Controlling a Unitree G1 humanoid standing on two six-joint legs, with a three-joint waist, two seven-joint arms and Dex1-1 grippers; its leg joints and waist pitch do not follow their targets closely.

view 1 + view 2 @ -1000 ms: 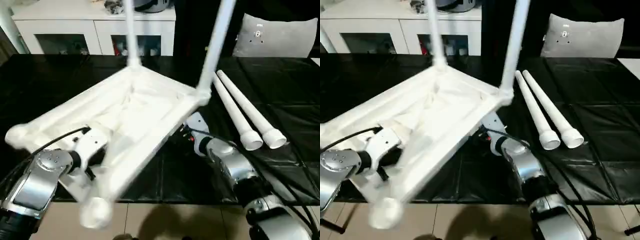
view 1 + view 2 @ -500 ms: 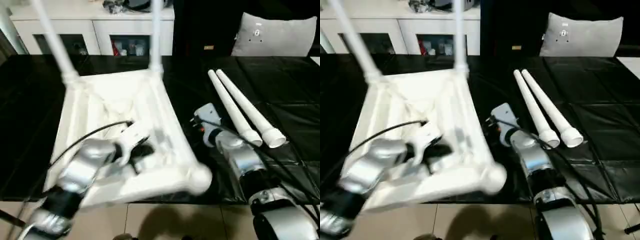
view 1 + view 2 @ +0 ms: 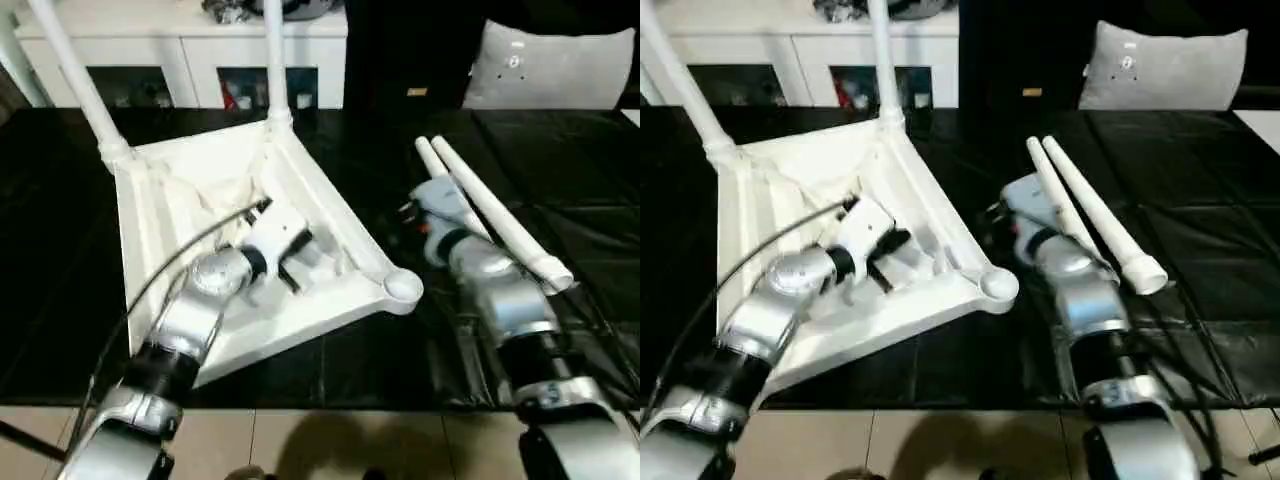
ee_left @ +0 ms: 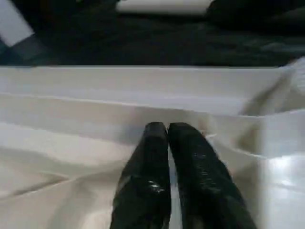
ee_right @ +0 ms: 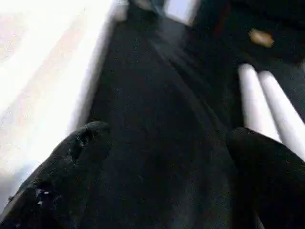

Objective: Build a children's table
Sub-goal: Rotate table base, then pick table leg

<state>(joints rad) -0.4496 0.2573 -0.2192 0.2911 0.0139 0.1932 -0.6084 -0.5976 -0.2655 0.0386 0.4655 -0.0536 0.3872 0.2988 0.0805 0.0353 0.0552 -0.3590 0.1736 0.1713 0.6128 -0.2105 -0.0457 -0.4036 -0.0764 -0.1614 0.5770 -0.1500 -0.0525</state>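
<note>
Wide-spread right gripper [image 5: 162, 157] is facing two loose tapered white plastic legs [image 5: 267, 105] lying at its one o'clock, while left gripper [image 4: 167, 131] is pinching shut inside the upturned white ribbed tabletop [image 3: 160, 200].

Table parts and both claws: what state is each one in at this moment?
Table top: upside down on the black surface, ribbed underside up.
Fitted legs: two, upright in the far corner sockets.
Near corner socket: empty.
Loose legs: two, lying side by side on the black surface.
Left claw: shut, tips among the ribs of the underside.
Right claw: open, holding nothing, beside the loose legs.
</note>
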